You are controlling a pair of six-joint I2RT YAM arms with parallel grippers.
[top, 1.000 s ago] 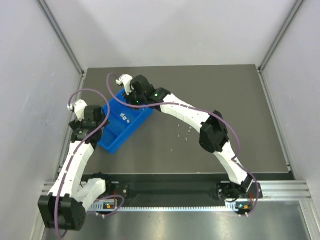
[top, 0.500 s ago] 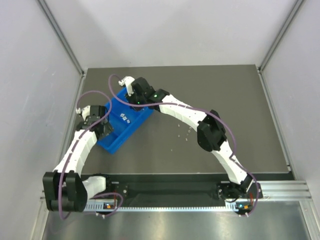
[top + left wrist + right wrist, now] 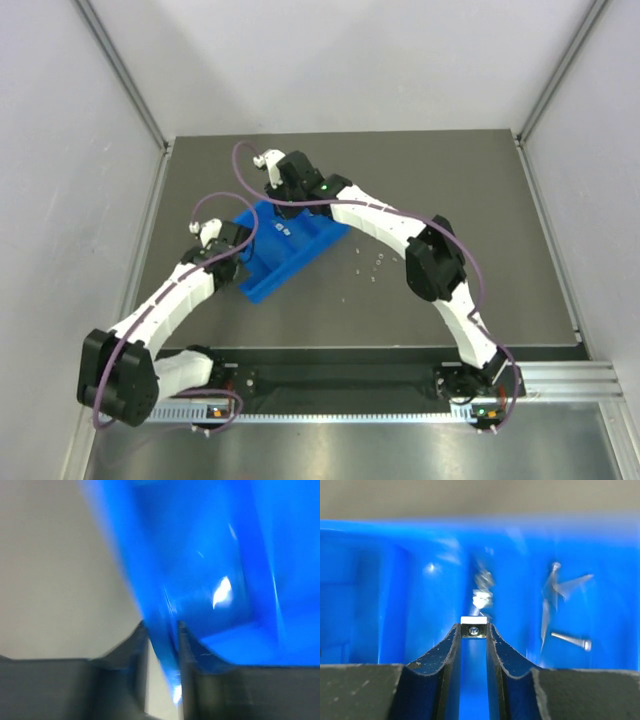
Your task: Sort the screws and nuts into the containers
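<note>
Containers: compartments of one blue tray (image 3: 264,286), lying aslant on the table (image 3: 450,200), left of centre.

Left gripper (image 3: 237,262): clamped astride the tray's left short end wall, one finger on each side of the rim. The wrist view is smeared with blur, and nothing inside the tray reads there.

Right gripper (image 3: 290,204): over the tray's far end, fingertips pinched on one square nut (image 3: 474,630), which hangs above the blue floor.
- Beyond the fingertips, roughly in line with them: a few blurred nuts (image 3: 482,597).
- To the right of the fingers: slender screws (image 3: 571,640), in a separate lane.
- Judgement: the drop turns on staying in the nuts' lane, not drifting right toward the screws.
- Whether the held nut sits over a divider or open floor cannot be told.

Loose specks (image 3: 372,264): on the table just right of the tray, nearer the right arm, too small to class as screw or nut.
</note>
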